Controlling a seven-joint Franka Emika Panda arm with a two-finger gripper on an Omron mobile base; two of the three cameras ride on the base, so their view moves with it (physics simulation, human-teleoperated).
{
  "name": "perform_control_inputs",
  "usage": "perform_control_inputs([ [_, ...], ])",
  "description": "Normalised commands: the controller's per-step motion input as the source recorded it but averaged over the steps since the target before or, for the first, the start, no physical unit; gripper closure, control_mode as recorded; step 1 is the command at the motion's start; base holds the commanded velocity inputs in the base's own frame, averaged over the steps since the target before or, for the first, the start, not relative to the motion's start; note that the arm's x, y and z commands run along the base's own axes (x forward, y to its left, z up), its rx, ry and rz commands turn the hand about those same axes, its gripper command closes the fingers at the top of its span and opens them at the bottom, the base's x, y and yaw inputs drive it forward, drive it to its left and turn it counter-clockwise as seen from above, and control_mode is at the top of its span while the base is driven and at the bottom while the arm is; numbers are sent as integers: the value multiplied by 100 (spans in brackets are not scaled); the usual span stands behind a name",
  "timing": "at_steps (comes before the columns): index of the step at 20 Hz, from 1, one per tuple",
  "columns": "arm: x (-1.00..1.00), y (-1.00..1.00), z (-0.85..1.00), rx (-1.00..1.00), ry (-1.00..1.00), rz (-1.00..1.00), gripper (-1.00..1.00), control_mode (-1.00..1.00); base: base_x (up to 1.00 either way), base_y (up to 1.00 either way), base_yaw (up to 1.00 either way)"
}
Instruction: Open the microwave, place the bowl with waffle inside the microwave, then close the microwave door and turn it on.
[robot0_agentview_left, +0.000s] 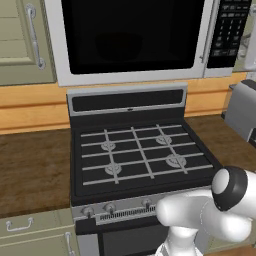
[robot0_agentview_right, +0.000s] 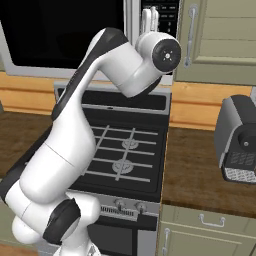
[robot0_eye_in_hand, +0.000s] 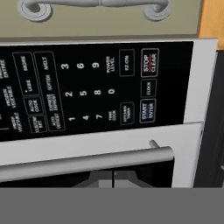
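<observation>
The microwave (robot0_agentview_left: 135, 40) hangs above the black gas stove (robot0_agentview_left: 140, 155), and the microwave door (robot0_agentview_left: 132, 35) is shut, its black glass flat in the light grey frame. Through the dark glass, in the left base view, a faint rounded shape can be seen inside, but it is too dim to say what it is. The keypad strip (robot0_eye_in_hand: 87, 89) is at the right end of the microwave, beside the long grey bar handle (robot0_eye_in_hand: 87, 159) of the door.

In the hand view the gripper (robot0_eye_in_hand: 113, 178) is very near to the microwave front, just beside the handle, and the keypad with its number buttons and the START button (robot0_eye_in_hand: 147, 110) is close before it. The jaws are closed together, with only a thin line between the two dark tips, and they hold nothing. If the tips touch the handle or not, I cannot tell.

In the right base view the white arm (robot0_agentview_right: 100, 100) reaches up over the stove to the right end of the microwave. A grey coffee machine stands on the brown worktop (robot0_agentview_right: 200, 165) to the right of the stove, near the back edge.
</observation>
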Motion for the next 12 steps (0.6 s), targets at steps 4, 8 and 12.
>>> perform_control_inputs([
  [4,0,-16,0,0,-2,0,100,-100,0,0,0],
  [8,0,-7,0,0,0,0,100,-100,0,0,0],
  [12,-7,-4,0,0,0,0,100,-100,0,0,0],
])
